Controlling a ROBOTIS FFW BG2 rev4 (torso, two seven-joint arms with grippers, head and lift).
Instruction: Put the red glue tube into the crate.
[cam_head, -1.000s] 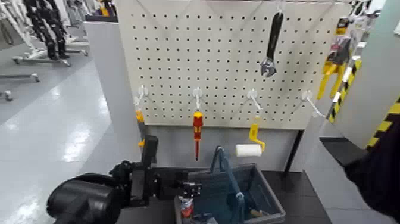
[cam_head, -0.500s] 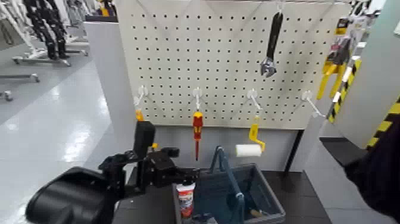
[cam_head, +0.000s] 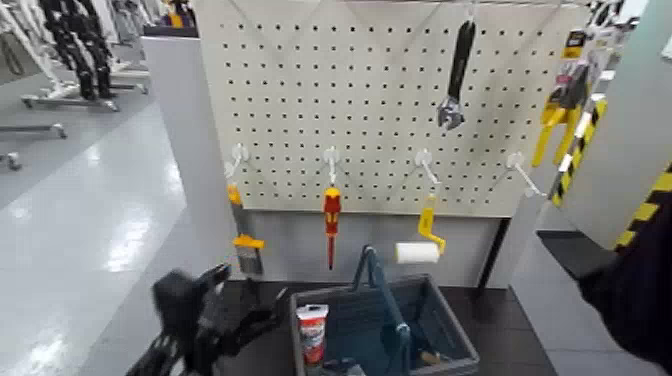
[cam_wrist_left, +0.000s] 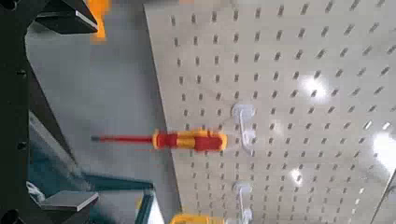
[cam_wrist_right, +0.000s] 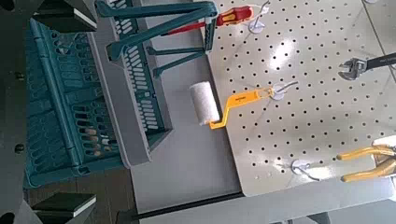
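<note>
The red glue tube (cam_head: 312, 334) stands upright inside the left end of the grey-blue crate (cam_head: 446, 322), white band up, leaning on the wall. My left gripper (cam_head: 258, 315) hangs low, just left of the crate and apart from the tube. In the left wrist view its fingers (cam_wrist_left: 58, 15) stand wide with nothing between them, so the left gripper (cam_wrist_left: 89, 107) is open. The right gripper (cam_wrist_right: 82, 110) is open too, held to the right of the crate (cam_wrist_right: 65, 103). The right arm (cam_head: 640, 290) shows dark at the right edge.
Behind the crate a white pegboard (cam_head: 380, 60) holds a red-and-yellow screwdriver (cam_head: 331, 215), a black wrench (cam_head: 455, 75), a yellow-handled paint roller (cam_head: 420, 248), yellow pliers (cam_head: 555, 125) and an orange-handled scraper (cam_head: 245, 245). A hazard-striped post (cam_head: 640, 215) stands at the right. Grey floor lies to the left.
My left arm has pulled back and up to the left, away from the crate. The red glue tube, released, stays standing in the crate's left end.
</note>
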